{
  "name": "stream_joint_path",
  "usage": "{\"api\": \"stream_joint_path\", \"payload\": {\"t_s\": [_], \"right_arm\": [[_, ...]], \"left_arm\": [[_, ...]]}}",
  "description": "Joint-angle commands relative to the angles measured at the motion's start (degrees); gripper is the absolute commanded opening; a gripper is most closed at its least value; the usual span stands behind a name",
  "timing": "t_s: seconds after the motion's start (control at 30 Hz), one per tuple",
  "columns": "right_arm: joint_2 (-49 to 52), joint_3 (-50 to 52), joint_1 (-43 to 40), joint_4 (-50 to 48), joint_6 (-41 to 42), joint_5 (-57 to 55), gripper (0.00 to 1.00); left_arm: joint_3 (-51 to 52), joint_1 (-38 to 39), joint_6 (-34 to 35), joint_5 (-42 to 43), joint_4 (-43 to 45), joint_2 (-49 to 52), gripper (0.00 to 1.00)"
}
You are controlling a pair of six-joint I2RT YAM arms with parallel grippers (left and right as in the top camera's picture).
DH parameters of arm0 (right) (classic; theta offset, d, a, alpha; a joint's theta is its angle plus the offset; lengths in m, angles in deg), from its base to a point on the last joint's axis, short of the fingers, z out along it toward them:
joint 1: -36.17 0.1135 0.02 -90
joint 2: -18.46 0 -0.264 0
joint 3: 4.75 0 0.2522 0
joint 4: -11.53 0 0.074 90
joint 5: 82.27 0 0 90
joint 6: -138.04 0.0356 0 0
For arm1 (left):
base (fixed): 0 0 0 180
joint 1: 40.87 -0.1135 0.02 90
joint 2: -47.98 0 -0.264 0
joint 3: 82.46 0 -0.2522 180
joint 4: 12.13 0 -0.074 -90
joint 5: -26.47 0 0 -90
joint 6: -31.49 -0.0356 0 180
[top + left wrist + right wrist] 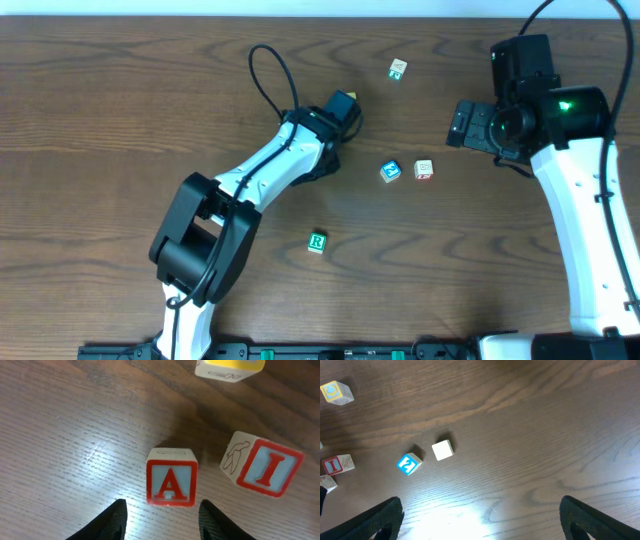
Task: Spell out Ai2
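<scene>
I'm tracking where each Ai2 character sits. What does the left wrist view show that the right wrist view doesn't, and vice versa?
Only the left wrist view: the A block's red letter, facing the camera, just ahead of the open left tool. Only the right wrist view: the blue 2 block with a plain white block beside it, beyond the open right tool. Both: the A block, partly cut off at the right wrist view's left edge, the red I block, far left in the right wrist view, and the wooden table.

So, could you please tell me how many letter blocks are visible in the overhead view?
5: a far block near the top edge, a blue block beside a red-and-white block centrally, a green R block nearer the robot, and a yellow block peeking out past the left tool. More may be hidden under the left arm.
</scene>
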Motion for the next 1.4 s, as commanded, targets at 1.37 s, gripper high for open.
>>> {"api": "stream_joint_path", "payload": {"t_s": [1.37], "right_arm": [[-1.01, -0.02, -0.37, 0.46, -0.57, -0.42, 0.99]], "left_arm": [[4.85, -2.6, -12.11, -3.3, 11.3, -0.28, 0.37]]}}
